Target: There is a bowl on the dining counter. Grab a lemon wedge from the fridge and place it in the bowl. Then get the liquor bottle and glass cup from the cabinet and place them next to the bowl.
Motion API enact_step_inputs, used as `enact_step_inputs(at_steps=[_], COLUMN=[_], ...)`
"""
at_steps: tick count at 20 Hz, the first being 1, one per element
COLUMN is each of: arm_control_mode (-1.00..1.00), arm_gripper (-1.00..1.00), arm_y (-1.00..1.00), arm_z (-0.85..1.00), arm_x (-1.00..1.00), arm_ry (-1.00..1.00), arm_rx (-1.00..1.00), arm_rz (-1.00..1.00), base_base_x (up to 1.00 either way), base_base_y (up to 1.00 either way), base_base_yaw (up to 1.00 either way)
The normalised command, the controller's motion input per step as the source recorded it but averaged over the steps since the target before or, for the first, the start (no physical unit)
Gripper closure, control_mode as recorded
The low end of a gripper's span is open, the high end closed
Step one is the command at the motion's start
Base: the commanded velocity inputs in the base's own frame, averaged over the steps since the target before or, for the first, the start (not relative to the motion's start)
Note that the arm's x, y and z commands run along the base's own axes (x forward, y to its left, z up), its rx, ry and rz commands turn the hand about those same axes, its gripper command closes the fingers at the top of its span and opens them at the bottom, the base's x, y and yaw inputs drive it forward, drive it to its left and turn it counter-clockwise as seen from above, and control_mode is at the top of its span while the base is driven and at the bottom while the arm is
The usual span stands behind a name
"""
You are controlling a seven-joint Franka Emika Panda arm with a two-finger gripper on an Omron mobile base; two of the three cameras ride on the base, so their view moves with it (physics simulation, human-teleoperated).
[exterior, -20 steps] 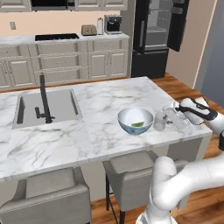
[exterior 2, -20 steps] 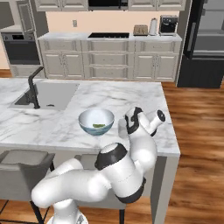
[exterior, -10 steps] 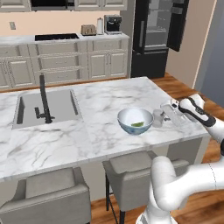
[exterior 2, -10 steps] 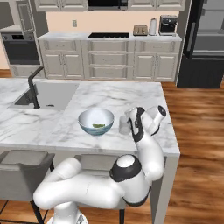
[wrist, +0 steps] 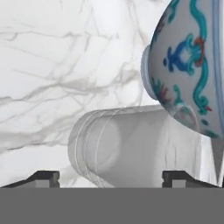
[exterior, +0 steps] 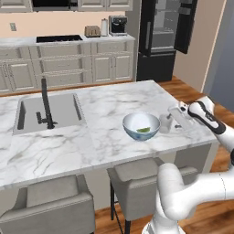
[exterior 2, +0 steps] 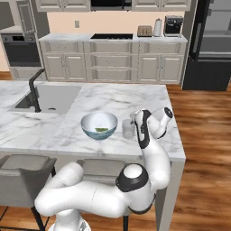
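Hand view: glass cup between spread fingertips of the released hand, just beside the bowl on the tabletop. Likely light, rigid, slick, fragile — best taken across mid-wall, gently.

A glossy white robot arm built of thick rounded tubular links is being shown, its surfaces being lit with soft highlights. The links are being joined by dark grey-black rings, one such band being seen at the bulbous elbow and a narrower black stripe along the slim forearm. The arm is being ended by a small white hand. Two small dark, flat, squared fingertips are being seen in the hand view.
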Motion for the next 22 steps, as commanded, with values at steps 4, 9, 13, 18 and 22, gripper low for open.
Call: enact_step_inputs(at_steps=[4, 9, 13, 18, 22], arm_control_mode=[-1.0, -1.0, -1.0, -1.0, -1.0], arm_gripper=[-1.0, -1.0, -1.0, -1.0, -1.0], arm_y=[-0.01, 0.0, 0.16, 0.61, 0.62], arm_z=[0.56, 0.89, 1.0, 0.9, 0.85], arm_x=[-0.12, -0.26, -0.54, -0.53, -0.46], arm_ry=[0.0, 0.0, 0.0, 0.0, 0.0], arm_rx=[0.0, -0.02, -0.16, -0.31, -0.34], arm_rz=[-0.01, -0.01, -0.01, 0.0, 0.01], base_base_x=[0.0, 0.0, 0.0, 0.0, 0.0], base_base_y=[0.0, 0.0, 0.0, 0.0, 0.0], base_base_yaw=[0.0, 0.0, 0.0, 0.0, 0.0])
